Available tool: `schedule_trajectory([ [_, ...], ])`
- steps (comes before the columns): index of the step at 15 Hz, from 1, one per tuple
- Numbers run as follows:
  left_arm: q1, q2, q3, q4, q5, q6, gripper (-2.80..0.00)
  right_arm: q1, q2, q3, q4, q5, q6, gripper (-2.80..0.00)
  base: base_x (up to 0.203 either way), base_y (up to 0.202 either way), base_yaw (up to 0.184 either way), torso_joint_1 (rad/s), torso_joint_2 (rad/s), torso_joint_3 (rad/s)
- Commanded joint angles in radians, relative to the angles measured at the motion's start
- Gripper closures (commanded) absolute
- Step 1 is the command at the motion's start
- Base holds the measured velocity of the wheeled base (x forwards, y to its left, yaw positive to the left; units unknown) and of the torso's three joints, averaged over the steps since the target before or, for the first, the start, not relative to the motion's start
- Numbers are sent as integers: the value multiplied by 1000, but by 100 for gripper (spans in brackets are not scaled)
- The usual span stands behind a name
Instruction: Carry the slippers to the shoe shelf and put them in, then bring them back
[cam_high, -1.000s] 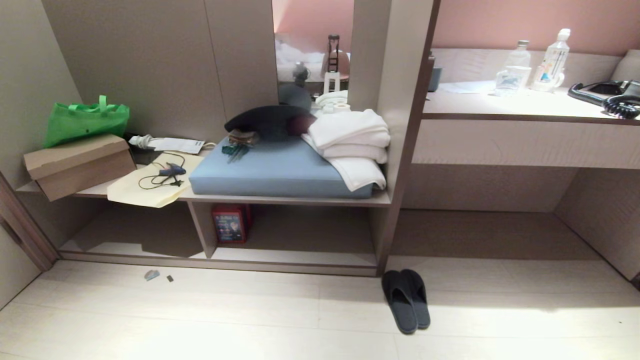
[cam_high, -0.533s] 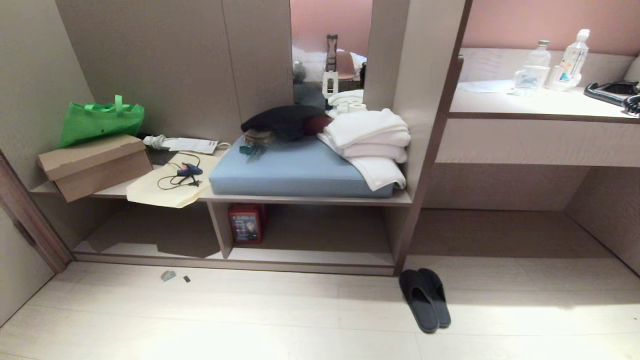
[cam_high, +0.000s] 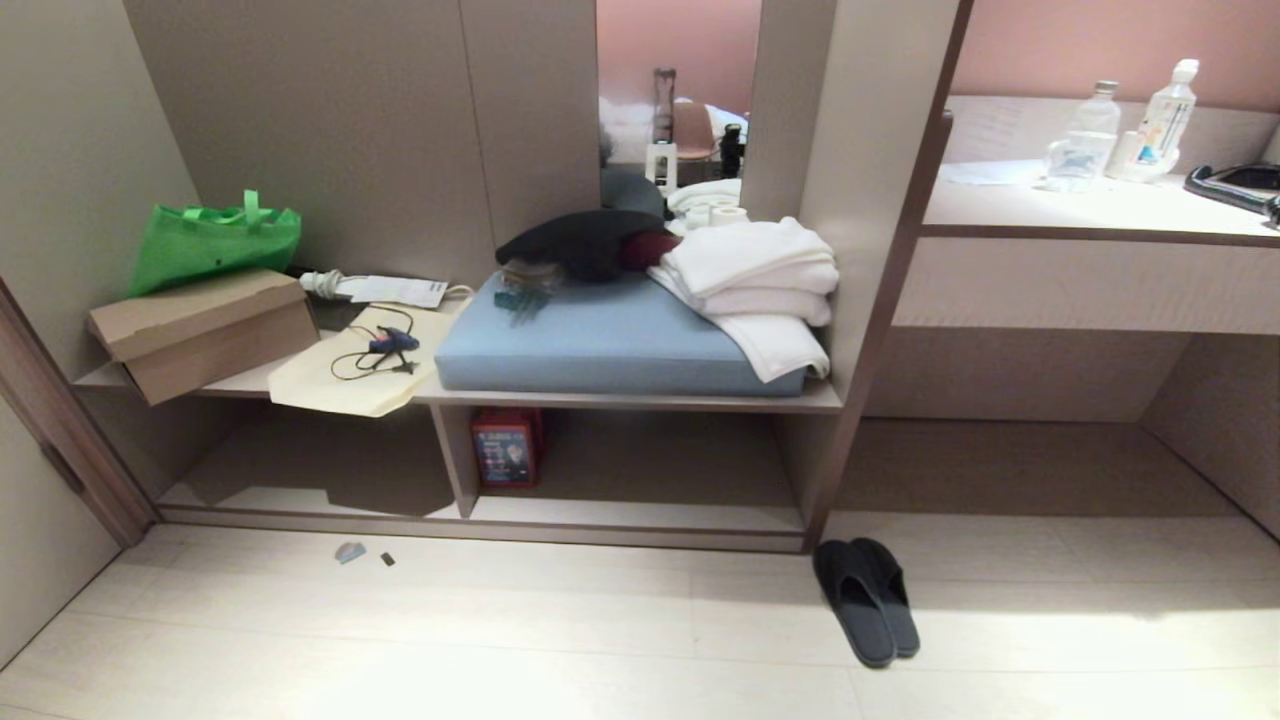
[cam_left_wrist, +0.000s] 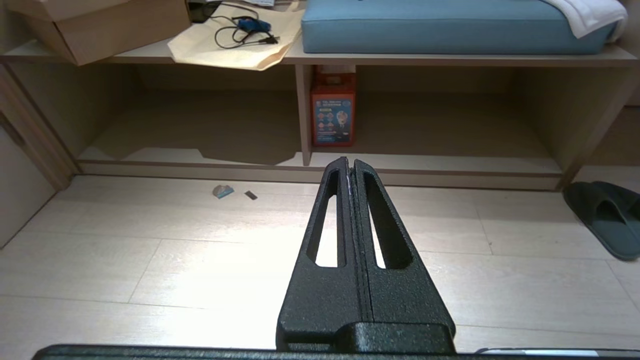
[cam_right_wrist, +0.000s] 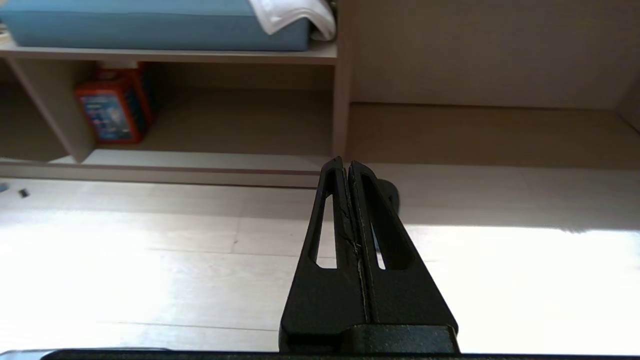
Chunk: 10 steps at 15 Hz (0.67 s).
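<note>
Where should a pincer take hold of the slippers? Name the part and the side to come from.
Grip the open heel ends of the slippers, coming from the near side, low over the floor. They lie side by side, touching, toes toward the shoe shelf, so one pinch across both inner edges would probably lift the pair.

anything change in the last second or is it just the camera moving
Only the camera: the whole head view slid to the right in the picture, so the robot turned or drove. The slippers lie paired on the floor by the shoe shelf, untouched. Left gripper and right gripper are shut and empty.
</note>
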Motion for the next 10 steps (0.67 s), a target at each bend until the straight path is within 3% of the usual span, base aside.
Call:
schedule_trajectory([
  [1,-1,-1,8,0,0,-1,0,0,2,0,-1,0,1,0,0,0,0,0,0,0],
  [10,0,-1,8,0,0,-1,0,0,2,0,-1,0,1,0,0,0,0,0,0,0],
])
